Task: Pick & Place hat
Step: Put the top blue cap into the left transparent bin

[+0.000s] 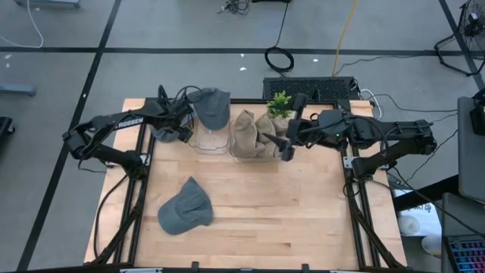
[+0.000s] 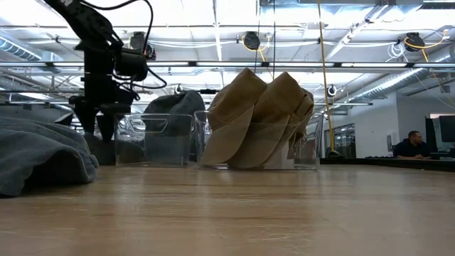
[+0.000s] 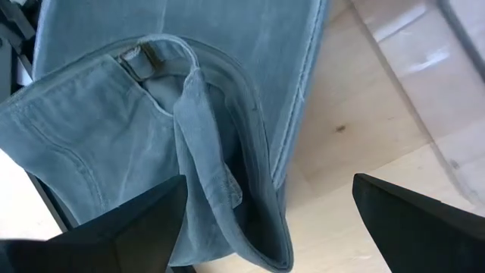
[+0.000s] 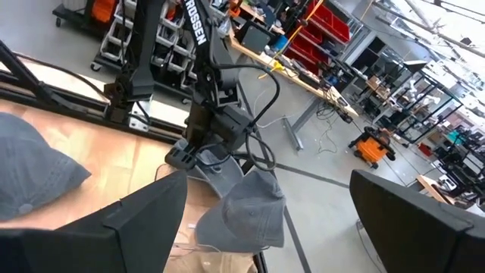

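Observation:
Three grey hats show. One lies flat on the table [image 1: 184,206], near the low camera [image 2: 43,156]. One sits in a clear bin [image 1: 212,108] [image 2: 170,107] [image 4: 250,212]. The third [image 1: 161,134] [image 3: 151,136] lies at the table's far left, beside that bin, its back strap and buckle [image 3: 136,61] facing up. My left gripper [image 1: 178,125] [image 3: 269,182] [image 2: 99,117] hangs open over this third hat, fingers wide apart and pointing down. My right gripper [image 1: 292,129] [image 4: 269,176] is open in the air beside the tan hats [image 1: 254,133] [image 2: 256,121].
Two clear bins stand side by side at the far edge: the left one [image 2: 156,139] holds a grey hat, the right one [image 2: 306,142] holds the tan hats. A small green plant [image 1: 279,105] stands behind them. Bare wood [image 1: 280,212] fills the table's middle and near right.

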### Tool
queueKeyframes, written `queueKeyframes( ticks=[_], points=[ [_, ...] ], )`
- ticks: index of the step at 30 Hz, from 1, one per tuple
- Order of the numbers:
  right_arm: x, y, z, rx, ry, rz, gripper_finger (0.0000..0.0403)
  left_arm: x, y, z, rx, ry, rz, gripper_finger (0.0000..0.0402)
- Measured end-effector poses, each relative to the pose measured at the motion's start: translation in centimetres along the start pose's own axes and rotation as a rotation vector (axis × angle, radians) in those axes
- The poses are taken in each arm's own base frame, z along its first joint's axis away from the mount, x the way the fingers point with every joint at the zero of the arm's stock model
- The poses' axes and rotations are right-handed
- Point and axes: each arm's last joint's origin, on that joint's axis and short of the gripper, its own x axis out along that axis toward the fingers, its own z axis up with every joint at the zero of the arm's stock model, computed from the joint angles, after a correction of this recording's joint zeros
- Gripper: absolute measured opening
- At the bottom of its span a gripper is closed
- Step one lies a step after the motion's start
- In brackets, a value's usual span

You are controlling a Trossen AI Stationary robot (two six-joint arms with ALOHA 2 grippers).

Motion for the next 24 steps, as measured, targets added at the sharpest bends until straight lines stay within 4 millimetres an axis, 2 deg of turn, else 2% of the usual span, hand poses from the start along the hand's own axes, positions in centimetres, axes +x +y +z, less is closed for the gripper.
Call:
queueKeyframes(
  ticks=[14, 18, 24],
  points=[
    [0.0, -0.1, 0.1, -0.052, -0.013, -0.007, 0.0359, 1.2, 0.5, -0.4, -0.050, 0.025, -0.071, 0.0372],
    [0.0, -0.2, 0.4, -0.043, -0.034, -0.018, 0.0359, 1.2, 0.5, -0.4, -0.051, 0.027, -0.072, 0.0317],
    [0.0, -0.2, 0.4, -0.053, -0.040, -0.021, 0.0359, 1.2, 0.5, -0.4, -0.060, 0.027, -0.071, 0.0190]
  ],
)
